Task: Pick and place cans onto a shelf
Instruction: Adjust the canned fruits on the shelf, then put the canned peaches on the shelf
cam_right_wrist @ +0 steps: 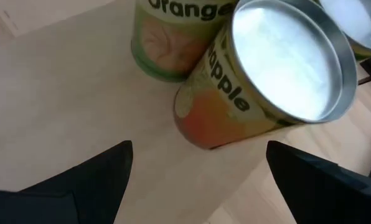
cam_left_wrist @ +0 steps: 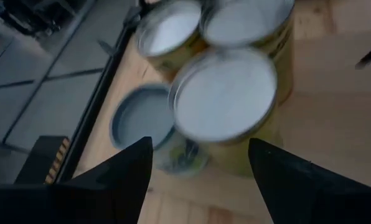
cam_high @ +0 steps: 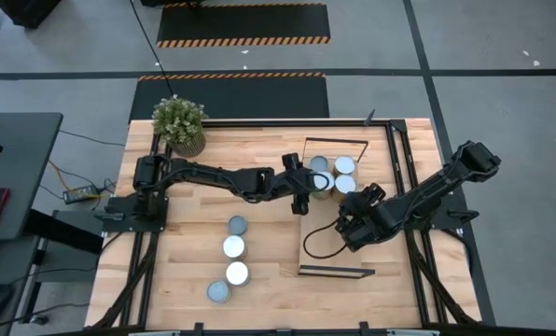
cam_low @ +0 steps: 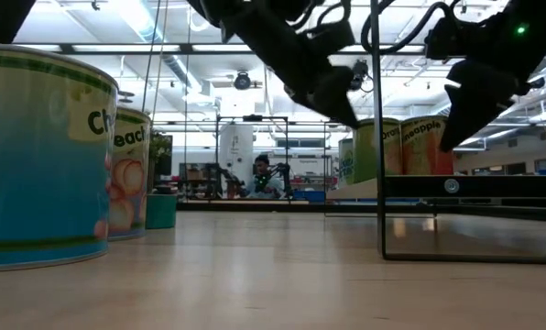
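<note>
Overhead, the left gripper (cam_high: 313, 181) hovers partly open above clustered cans (cam_high: 344, 166) on the shelf (cam_high: 323, 252). Nearby, the right gripper (cam_high: 359, 198) is spread wide, holding nothing. Four cans (cam_high: 233, 246) line the counter (cam_high: 185, 271).

Cans: small metal cylinders with round silvery-white or blue-grey tops and printed fruit labels, all standing upright. Four are sitting in a loose column on the tabletop in the lower centre-left of the high view: a blue-grey top (cam_high: 237, 225), a white top (cam_high: 233, 246), a white top (cam_high: 237, 273) and a blue-grey top (cam_high: 218, 292). Three more are clustering on the shelf, right of centre: (cam_high: 318, 166), (cam_high: 344, 166) and (cam_high: 345, 184); a fourth may be sitting there, partly hidden. Shelf (cam_high: 348, 245): a long light-wood board with thin black frames at its short ends, lying right of centre and running top to bottom.
</note>
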You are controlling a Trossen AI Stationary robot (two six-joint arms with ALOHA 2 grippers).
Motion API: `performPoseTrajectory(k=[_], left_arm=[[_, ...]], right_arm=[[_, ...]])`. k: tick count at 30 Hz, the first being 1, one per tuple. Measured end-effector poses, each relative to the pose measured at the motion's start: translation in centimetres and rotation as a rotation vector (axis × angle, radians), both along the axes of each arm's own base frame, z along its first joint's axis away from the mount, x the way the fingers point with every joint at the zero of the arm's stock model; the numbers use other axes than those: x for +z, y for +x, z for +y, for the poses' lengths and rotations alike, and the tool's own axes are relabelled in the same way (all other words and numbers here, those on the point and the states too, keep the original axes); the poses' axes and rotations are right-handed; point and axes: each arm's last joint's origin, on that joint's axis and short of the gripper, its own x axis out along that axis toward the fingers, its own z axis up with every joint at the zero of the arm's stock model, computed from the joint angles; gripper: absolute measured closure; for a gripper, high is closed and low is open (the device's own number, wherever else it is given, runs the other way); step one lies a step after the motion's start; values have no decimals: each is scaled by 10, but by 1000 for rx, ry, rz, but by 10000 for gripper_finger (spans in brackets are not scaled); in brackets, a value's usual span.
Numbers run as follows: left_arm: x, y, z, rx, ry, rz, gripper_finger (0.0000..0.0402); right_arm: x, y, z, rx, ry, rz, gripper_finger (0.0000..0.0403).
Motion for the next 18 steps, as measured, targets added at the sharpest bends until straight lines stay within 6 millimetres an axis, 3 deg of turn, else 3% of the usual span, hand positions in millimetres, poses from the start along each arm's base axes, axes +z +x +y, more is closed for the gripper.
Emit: performPoseTrajectory(k=[9,18], left_arm=[[9,-17,-31,-106,42,136,132],[39,-63,-55,-182,-54,249,132]], right_arm=[[27,-7,8,48,9,-6,26],[46,-26,26,223,-91,-145,26]])
